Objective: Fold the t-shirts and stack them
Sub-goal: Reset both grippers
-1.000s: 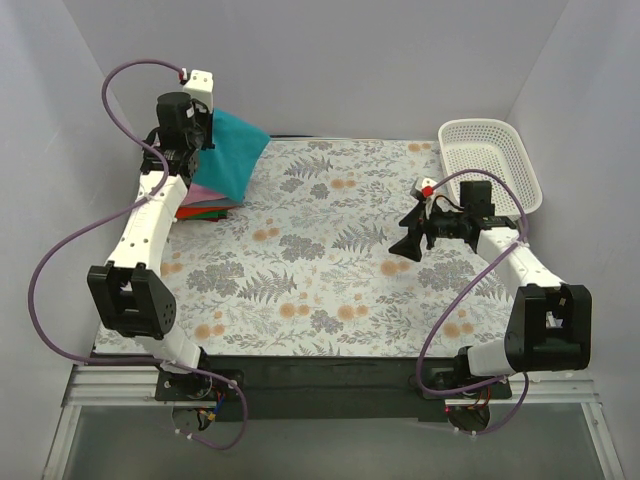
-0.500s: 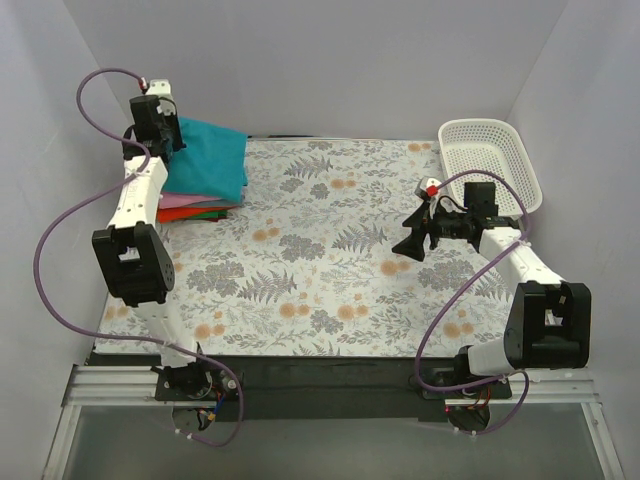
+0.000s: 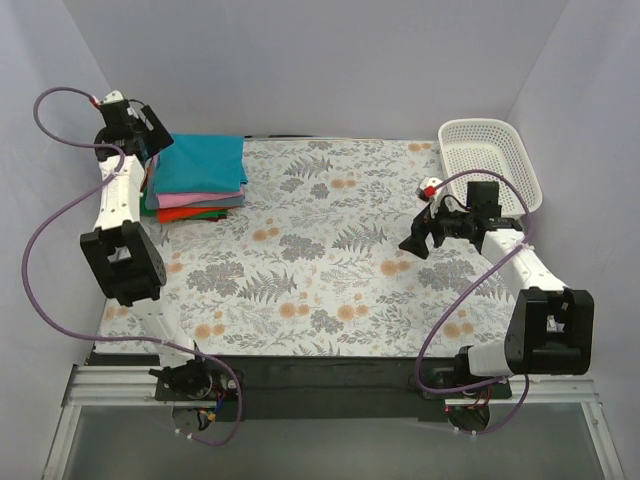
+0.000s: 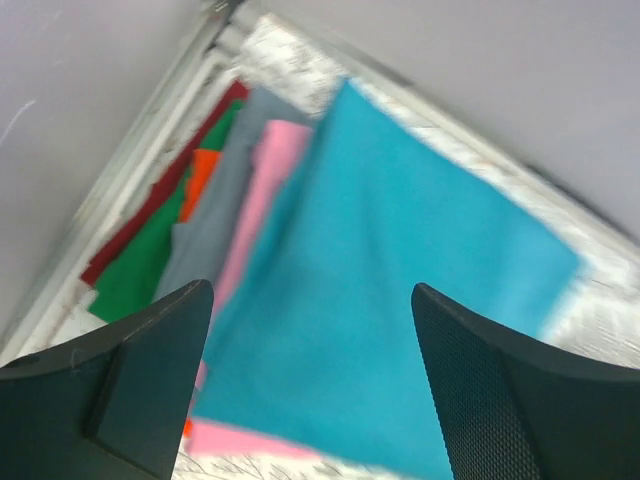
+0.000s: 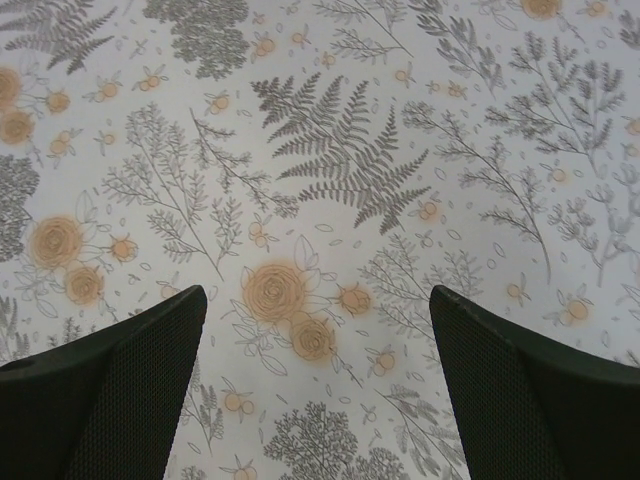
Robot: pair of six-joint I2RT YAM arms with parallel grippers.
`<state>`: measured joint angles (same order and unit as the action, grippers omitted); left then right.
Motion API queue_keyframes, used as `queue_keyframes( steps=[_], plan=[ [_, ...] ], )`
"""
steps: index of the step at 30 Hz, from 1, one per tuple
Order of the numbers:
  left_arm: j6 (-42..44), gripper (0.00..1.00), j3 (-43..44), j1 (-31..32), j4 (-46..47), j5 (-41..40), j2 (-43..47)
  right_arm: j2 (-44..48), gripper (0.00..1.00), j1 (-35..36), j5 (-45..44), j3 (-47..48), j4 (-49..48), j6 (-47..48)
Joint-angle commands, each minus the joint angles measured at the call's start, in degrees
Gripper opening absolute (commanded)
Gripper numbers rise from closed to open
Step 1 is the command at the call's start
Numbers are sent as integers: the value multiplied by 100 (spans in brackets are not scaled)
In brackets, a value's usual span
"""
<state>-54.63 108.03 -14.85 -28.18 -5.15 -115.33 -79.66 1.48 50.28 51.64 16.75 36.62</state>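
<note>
A: Where are the t-shirts?

B: In one pile at the upper left of the top view, on the far left corner of the counter (image 3: 300,250). The teal t-shirt (image 3: 205,163) lies flat on top as a folded rectangle. The pink t-shirt (image 3: 195,200) shows as a strip just under its near edge.

A: And lower down?

B: The left wrist view is blurred, but the orange-red t-shirt (image 4: 203,170) and the green t-shirt (image 4: 135,275) fan out at the left, beneath the pink one.

A: What is the left gripper doing?

B: The left gripper (image 3: 152,140) hangs over the pile's upper-left corner with its jaws spread wide and nothing between them. In its own camera the two dark fingers (image 4: 130,380) frame the teal cloth.

A: The other arm?

B: The right gripper (image 3: 415,240) sits right of centre in the top view, well apart from the pile. It is parted too and empty: only the floral cloth (image 5: 350,150) shows between its fingers. The white mesh basket (image 3: 480,124) stands at the upper right, beyond that arm.
</note>
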Motion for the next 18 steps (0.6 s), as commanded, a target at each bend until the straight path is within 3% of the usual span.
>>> queue_keyframes(
  steps=[1, 5, 9, 11, 18],
  plan=[
    [-250, 80, -446, 79, 242, 1135, 1739, 520, 98, -33, -1097, 110, -23, 100],
    [-372, 80, -2245, 79, 848, 3013, 2795, 1083, 98, -278, -2486, 84, -330, -461],
    [-820, 81, -3092, 70, 946, 4376, 3446, 1663, 98, -543, -4065, 127, -700, -1761],
    [-1023, 81, -3375, 88, 1051, 4916, 3744, 1795, 98, -692, -4044, 241, -437, -1983],
    [-1050, 82, -4088, 403, 1026, 5085, 4571, 2841, 98, -710, -5475, 286, -252, -2915]
  ],
)
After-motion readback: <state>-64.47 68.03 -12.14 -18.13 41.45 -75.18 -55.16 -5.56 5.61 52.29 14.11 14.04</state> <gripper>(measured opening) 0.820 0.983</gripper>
